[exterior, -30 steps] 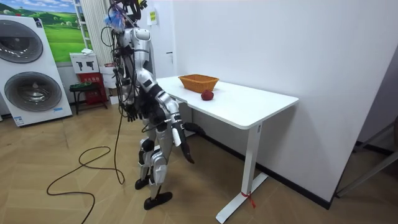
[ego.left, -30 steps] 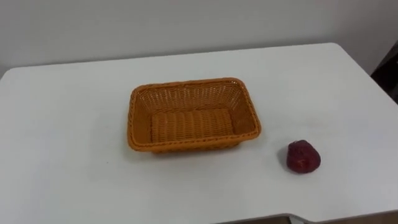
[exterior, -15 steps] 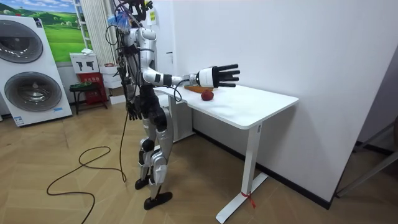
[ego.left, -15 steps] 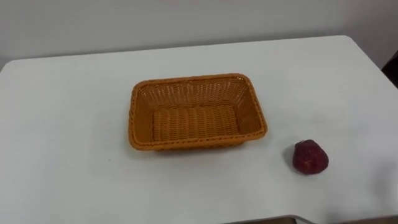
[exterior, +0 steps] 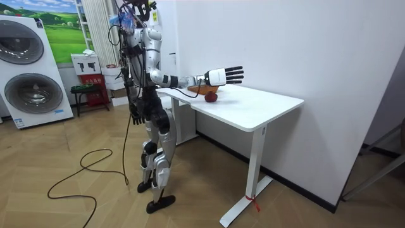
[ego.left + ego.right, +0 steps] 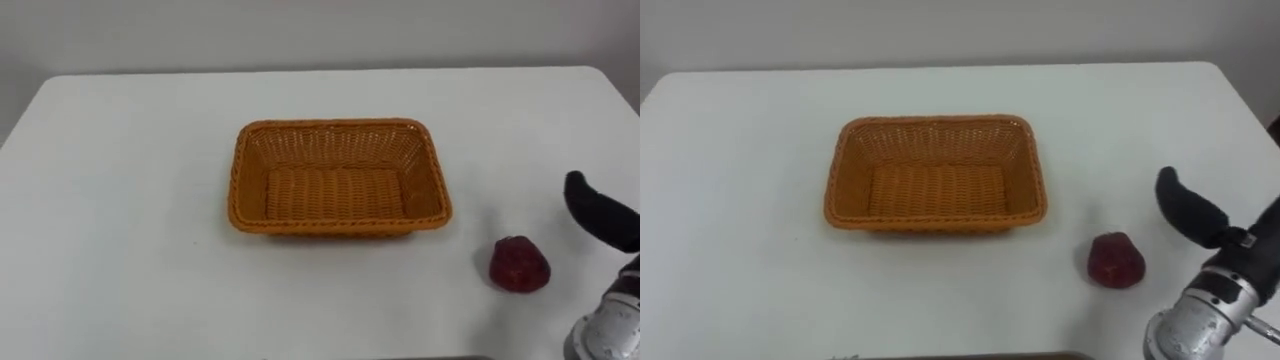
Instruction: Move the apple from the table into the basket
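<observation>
In the room view you see the robot standing at the left end of the white table (image 5: 253,111), its left hand (image 5: 135,117) hanging at its side left of centre; you cannot tell whether it is open or closed. In the left eye view, from left to right, the orange wicker basket (image 6: 340,226) sits at centre frame. The dark red apple (image 6: 519,265) rests on the tabletop at lower right, apart from the basket, and the right hand (image 6: 600,212) enters at the right edge just beside the apple without touching it, its fingers straight and spread.

R hand (image 6: 1192,216) is cut off at eye views' right edge; basket (image 6: 930,121) mostly hidden behind it in room view.
</observation>
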Robot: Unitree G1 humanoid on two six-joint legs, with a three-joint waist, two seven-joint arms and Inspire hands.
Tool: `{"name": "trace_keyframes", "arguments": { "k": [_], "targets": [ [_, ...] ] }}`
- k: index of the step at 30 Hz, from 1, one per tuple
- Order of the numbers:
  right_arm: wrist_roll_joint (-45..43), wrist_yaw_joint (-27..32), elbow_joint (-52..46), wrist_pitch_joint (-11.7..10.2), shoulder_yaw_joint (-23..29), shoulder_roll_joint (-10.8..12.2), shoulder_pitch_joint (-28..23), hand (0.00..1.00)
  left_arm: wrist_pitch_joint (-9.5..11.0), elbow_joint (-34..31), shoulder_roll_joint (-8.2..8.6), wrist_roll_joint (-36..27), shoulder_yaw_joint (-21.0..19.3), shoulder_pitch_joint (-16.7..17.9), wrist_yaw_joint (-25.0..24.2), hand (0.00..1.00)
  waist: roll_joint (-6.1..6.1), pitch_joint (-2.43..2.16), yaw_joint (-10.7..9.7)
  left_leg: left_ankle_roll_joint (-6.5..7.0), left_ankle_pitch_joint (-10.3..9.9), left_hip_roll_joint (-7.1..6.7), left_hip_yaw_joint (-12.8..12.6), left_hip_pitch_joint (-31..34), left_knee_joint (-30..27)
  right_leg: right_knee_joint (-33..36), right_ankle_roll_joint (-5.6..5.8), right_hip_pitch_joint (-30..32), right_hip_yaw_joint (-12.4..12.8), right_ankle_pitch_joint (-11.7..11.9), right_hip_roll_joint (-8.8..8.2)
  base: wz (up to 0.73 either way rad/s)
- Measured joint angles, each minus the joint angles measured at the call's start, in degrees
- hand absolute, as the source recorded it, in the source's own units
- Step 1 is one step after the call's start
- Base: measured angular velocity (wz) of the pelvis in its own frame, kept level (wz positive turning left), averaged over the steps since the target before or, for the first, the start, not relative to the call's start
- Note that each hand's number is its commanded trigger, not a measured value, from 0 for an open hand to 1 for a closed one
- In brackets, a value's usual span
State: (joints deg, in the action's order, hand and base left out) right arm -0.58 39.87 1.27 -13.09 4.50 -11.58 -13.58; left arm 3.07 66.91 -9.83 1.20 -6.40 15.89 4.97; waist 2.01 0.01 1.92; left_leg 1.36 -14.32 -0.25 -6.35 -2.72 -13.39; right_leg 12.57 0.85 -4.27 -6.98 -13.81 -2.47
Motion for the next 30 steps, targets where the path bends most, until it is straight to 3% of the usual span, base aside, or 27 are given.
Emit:
{"name": "trace_keyframes", "arguments": {
  "k": [10,24,30],
  "targets": [
    [0.0,-4.4,1.7,0.1,-4.4,-0.1,-0.3,0.00,-0.2,-0.1,-0.33,-0.4,1.1,0.1,-0.1,0.00,-0.22,0.16,0.0,-0.01,0.0,-0.15,0.5,0.0,0.1,-1.3,0.09,-0.7,-1.0,0.1,-0.10,0.03],
    [-0.1,-6.7,9.3,-0.1,-5.4,-0.2,-1.9,0.00,-0.1,-0.5,-0.42,-0.4,0.9,-0.2,0.5,0.00,-0.86,0.21,-0.1,-0.03,0.0,-0.23,0.4,-2.1,1.2,-2.1,0.11,-2.6,-1.0,0.1,-0.07,0.00],
    [-0.1,-7.5,11.6,-2.2,-5.7,-0.1,-2.8,0.00,-0.1,-2.5,-0.42,-0.4,1.0,0.0,0.4,0.00,-0.53,-0.07,-0.1,-0.03,0.0,-0.18,0.4,-2.5,1.2,-2.0,0.11,-2.8,-0.9,0.2,-0.07,0.00]
  ]
}}
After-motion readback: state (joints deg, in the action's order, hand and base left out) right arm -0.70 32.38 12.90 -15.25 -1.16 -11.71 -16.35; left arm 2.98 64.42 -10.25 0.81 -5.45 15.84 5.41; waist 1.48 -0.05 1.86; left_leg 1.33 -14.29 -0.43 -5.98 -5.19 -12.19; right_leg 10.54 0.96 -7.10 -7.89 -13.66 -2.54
